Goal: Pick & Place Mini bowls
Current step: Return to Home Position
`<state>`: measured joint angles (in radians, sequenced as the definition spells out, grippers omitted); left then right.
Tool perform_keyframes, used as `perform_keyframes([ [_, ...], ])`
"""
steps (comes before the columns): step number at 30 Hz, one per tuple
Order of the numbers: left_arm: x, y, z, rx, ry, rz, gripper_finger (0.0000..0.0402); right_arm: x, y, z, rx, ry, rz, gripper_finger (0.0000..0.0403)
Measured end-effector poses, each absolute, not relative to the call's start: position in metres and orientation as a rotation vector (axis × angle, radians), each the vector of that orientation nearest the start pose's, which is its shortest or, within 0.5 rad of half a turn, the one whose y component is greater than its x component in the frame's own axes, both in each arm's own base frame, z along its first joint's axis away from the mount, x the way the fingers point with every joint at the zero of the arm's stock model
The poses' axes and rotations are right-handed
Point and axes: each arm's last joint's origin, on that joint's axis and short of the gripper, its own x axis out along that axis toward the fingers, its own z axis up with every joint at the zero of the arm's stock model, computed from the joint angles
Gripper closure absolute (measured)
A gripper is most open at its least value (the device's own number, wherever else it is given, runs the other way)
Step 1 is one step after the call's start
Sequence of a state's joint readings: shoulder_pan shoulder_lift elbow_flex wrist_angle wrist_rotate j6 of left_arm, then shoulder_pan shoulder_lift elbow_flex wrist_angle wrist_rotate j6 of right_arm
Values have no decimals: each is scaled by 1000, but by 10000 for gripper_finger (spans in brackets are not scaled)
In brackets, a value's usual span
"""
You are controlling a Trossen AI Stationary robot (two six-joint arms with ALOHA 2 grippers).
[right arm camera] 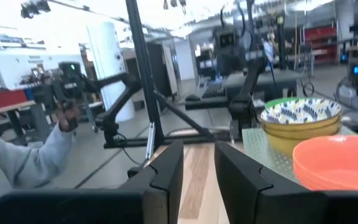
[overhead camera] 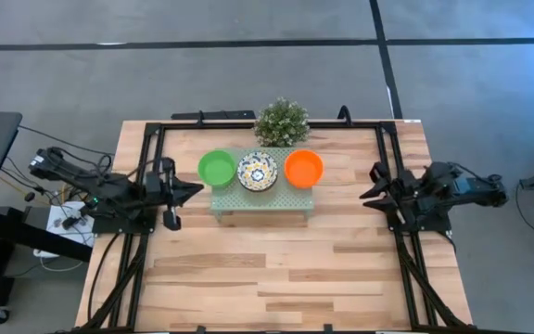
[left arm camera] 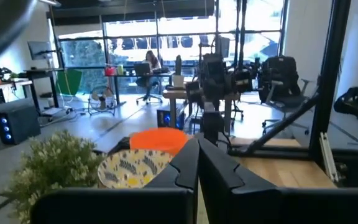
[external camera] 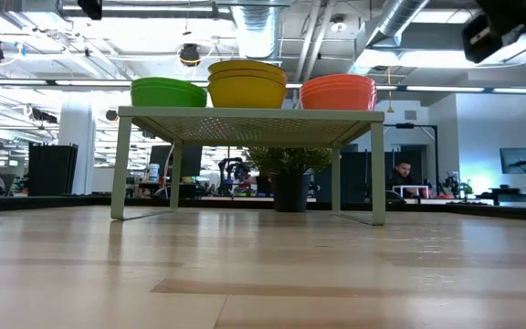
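The wooden table (overhead camera: 276, 269) carries the pale green perforated platform (overhead camera: 262, 199) at its middle, between the two jaws. Both arms are raised off the table top.

The left gripper (overhead camera: 198, 189) points toward the platform's near end. Its fingers (left arm camera: 182, 163) are pressed together, with only a hairline seam between them, and they hold and touch nothing. The right gripper (overhead camera: 370, 186) faces the other end from a little farther off. Its fingers (right arm camera: 166, 168) are spread by a narrow gap that shows bare wood, and they too grip nothing.

A small bushy plant (overhead camera: 282, 122) stands on the table just behind the platform, roughly midway between the jaws.

All the mini bowls sit in three stacks on the platform top. The green bowls (overhead camera: 217, 168) are closest to the left jaws. The patterned bowls (overhead camera: 258, 172), yellow outside and blue and white inside, stand in the middle. The orange bowls (overhead camera: 303, 168) are closest to the right jaws. None of the stacks touches a finger.

In the right wrist view a person's grey sleeve (right arm camera: 17, 163) shows to one side of the spread jaws.
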<state>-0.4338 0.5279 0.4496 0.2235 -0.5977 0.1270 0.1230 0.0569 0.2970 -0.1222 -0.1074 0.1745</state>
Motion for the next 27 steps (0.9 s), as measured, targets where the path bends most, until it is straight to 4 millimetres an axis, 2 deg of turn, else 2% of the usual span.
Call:
perform_keyframes([
  [5,126,-32,284,31,-169,231,395,74,12,234,141,-94,238,316],
  [7,129,-28,279,19,-168,253,393,74,12,236,140,-111,233,316],
  [12,140,-17,255,-39,-126,179,394,74,11,235,120,-119,216,316],
  [14,140,-12,254,-44,-133,210,395,74,11,234,120,-115,214,316],
  [21,113,-9,270,-28,-263,203,391,74,11,236,89,-131,212,316],
  [24,102,-8,266,-33,-229,190,395,74,11,236,63,-141,210,316],
  [27,97,-7,252,-44,-210,188,394,74,11,238,79,-155,212,316],
])
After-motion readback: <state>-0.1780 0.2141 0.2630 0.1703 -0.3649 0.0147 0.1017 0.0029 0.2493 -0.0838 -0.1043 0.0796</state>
